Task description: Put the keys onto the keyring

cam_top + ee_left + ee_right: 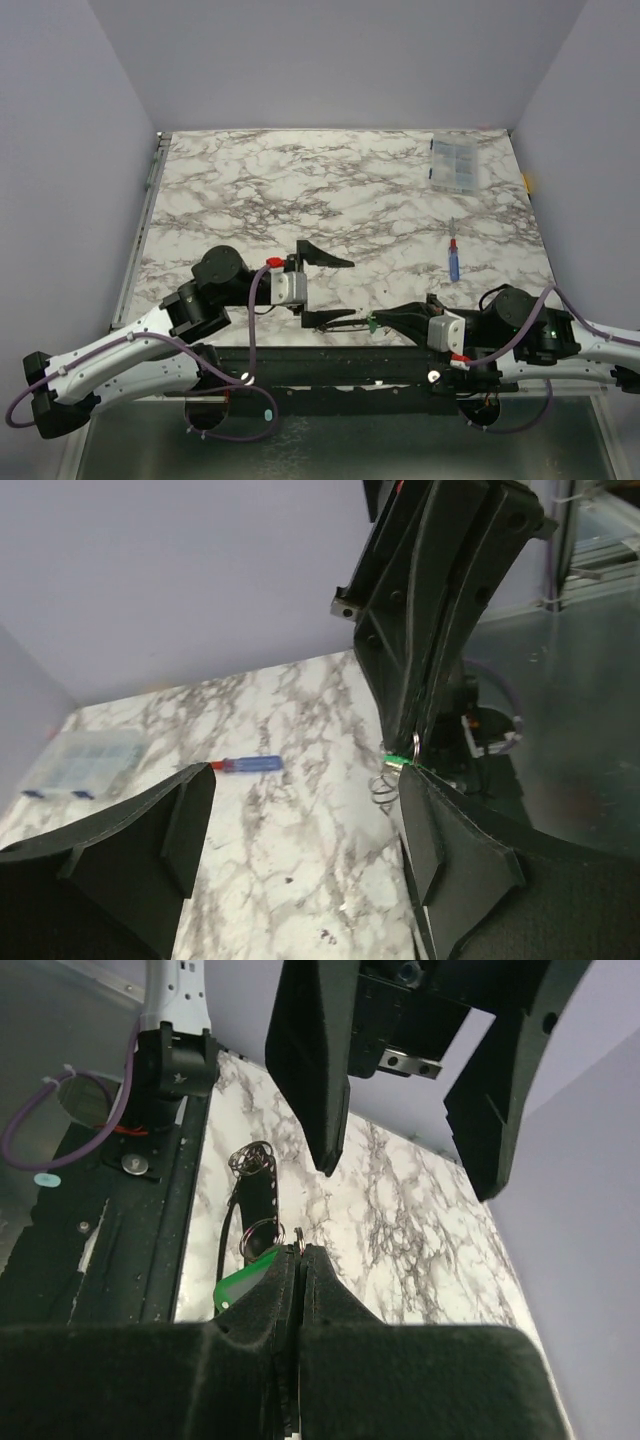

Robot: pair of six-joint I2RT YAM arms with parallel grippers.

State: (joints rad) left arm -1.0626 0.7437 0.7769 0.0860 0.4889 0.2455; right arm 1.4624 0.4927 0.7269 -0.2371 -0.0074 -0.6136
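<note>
A: Entry one, green key (243,1282). Location?
B: Sits at the tip of the right jaws, flat against the outer face of one finger (250,1345). Hangs over the near edge of the table (300,190). Shows only as a green speck in the overhead view, between the two sets of jaws.

A: Right jaws, condition?
B: Pressed fully together. Clamped on a sliver of wire ring (298,1232) that pokes up from the seam at the tips. Cannot tell whether the key's own metal is pinched as well.

A: Entry two, keyring (260,1198)?
B: Dark, thin loop carrying small coiled rings. Lies just beyond the right jaws' tips, beside the black rail at the table's near edge. Cannot tell whether resting on the table or hanging clear of it.

A: Left jaws?
B: Spread wide apart, nothing between them. Point toward the right jaws, with one finger (450,860) just beside the green key and a coiled ring. Cannot tell whether touching either.

A: Other stock?
B: Blue stick with red tip (453,262), lying on the right half of the table. Clear plastic box (455,165), flat near the far right corner, well apart from both sets of jaws.
</note>
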